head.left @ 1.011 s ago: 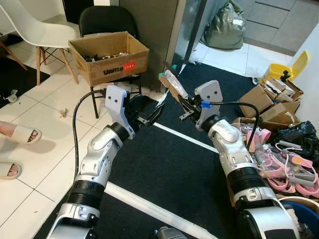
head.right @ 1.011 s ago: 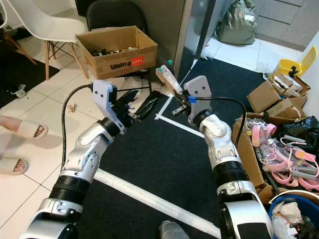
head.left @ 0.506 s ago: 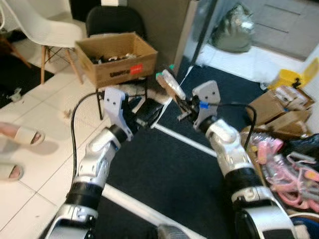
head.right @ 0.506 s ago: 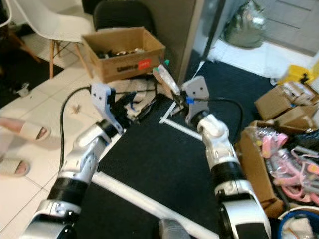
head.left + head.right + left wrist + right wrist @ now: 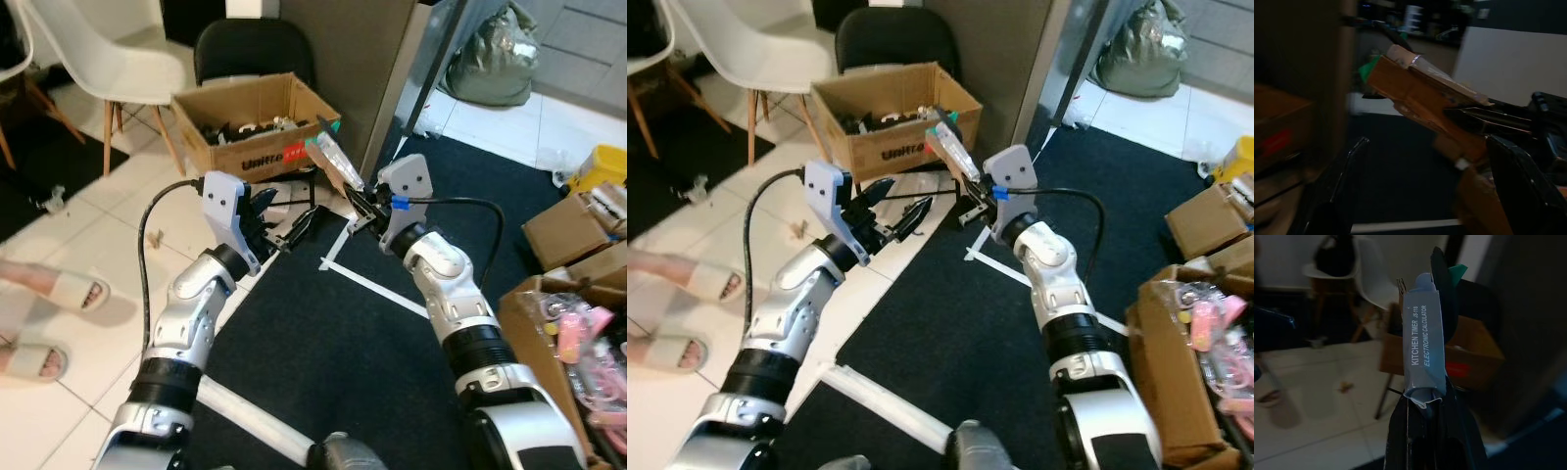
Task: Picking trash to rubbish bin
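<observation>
A kitchen timer package is clamped in the right end effector and held raised, its far end pointing toward the cardboard box on the black chair. Just beside it, the left end effector is held with fingers spread wide, empty.

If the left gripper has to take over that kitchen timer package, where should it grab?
Grip the free upper half of the kitchen timer package, coming from the robot's left, across its thin flat faces. The right gripper pinches its lower end, and it slants up toward the cardboard box. The left gripper is open, below it.
</observation>
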You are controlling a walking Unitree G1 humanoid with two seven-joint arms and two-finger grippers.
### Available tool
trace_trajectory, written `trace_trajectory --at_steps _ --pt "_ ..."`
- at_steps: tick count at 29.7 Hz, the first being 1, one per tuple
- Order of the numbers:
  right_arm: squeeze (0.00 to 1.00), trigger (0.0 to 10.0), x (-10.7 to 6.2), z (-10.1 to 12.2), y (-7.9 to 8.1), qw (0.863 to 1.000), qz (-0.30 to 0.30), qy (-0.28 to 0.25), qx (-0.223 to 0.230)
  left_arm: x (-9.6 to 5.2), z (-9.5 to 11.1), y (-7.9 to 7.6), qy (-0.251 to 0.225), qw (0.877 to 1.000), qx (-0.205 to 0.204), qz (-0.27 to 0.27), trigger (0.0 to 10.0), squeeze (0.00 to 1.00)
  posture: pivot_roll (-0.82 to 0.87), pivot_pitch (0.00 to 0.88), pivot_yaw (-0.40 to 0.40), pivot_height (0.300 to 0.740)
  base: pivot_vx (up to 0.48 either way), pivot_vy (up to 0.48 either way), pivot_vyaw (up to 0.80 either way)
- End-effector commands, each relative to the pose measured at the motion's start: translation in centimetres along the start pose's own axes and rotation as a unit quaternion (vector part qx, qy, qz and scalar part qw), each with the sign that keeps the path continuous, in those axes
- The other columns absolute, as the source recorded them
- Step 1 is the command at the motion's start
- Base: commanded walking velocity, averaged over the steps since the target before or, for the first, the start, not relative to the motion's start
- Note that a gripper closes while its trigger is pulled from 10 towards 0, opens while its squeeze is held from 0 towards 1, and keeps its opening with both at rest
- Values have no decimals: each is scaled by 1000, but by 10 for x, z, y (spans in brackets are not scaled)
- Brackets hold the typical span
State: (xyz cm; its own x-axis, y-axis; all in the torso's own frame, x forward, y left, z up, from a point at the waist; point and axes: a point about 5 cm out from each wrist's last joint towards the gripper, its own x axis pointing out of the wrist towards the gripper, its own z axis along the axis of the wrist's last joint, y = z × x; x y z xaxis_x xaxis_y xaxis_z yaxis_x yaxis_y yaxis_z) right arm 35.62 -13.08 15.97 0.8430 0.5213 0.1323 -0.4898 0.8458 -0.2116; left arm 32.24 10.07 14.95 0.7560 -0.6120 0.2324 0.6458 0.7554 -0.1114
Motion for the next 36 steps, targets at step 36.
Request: trace_trajectory --at_steps 36 --pt "0 10000 -5 0 -7 1000 -9 -1 -2 5 0 -6 -1 1000 5 -13 10000 0 -60 0 -70 740 368 0 0"
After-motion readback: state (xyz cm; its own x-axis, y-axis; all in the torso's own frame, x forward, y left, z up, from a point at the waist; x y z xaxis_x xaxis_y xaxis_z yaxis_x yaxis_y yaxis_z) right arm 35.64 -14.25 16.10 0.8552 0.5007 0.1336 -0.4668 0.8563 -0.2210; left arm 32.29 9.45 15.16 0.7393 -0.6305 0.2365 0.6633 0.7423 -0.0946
